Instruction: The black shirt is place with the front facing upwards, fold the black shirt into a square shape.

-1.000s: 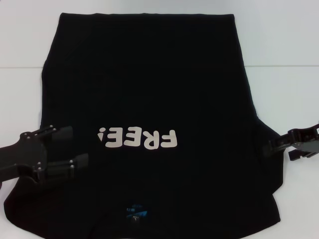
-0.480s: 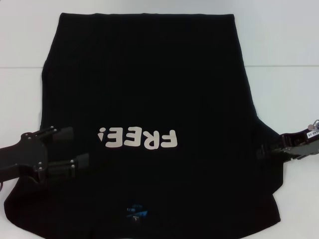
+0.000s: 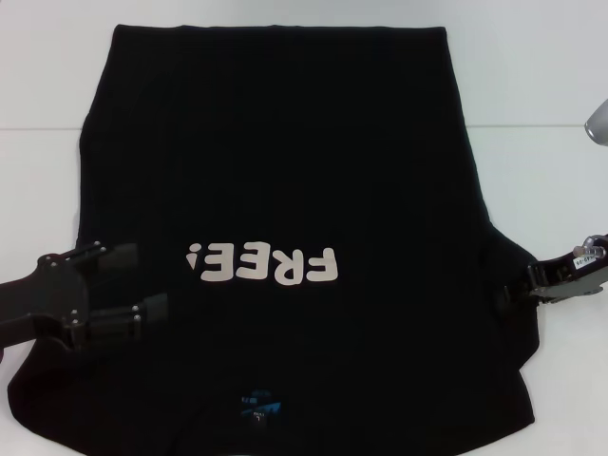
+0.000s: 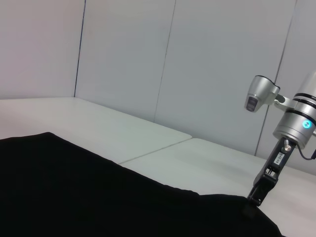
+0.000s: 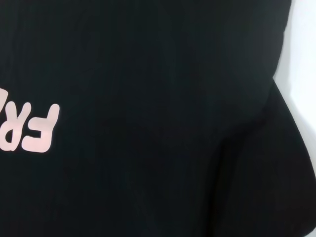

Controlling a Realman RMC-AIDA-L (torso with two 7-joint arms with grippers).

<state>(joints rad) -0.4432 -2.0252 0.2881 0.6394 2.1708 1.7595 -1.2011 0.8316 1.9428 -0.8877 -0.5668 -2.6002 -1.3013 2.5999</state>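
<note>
A white worktop (image 3: 532, 76) carries the black shirt (image 3: 285, 171), and pale wall panels (image 4: 148, 59) stand behind it. The shirt lies spread flat, front upward, its white "FREE!" lettering (image 3: 264, 265) upside down in the head view and its small blue neck label (image 3: 258, 407) on the robot's side of the lettering. The left claw (image 3: 133, 280) reaches in over the sleeve area to the left of the lettering, its two fingers spread apart with nothing between them. The right claw (image 3: 513, 288) sits at the shirt's right sleeve edge, well right of the lettering; whether it is parted or closed on cloth cannot be told.
</note>
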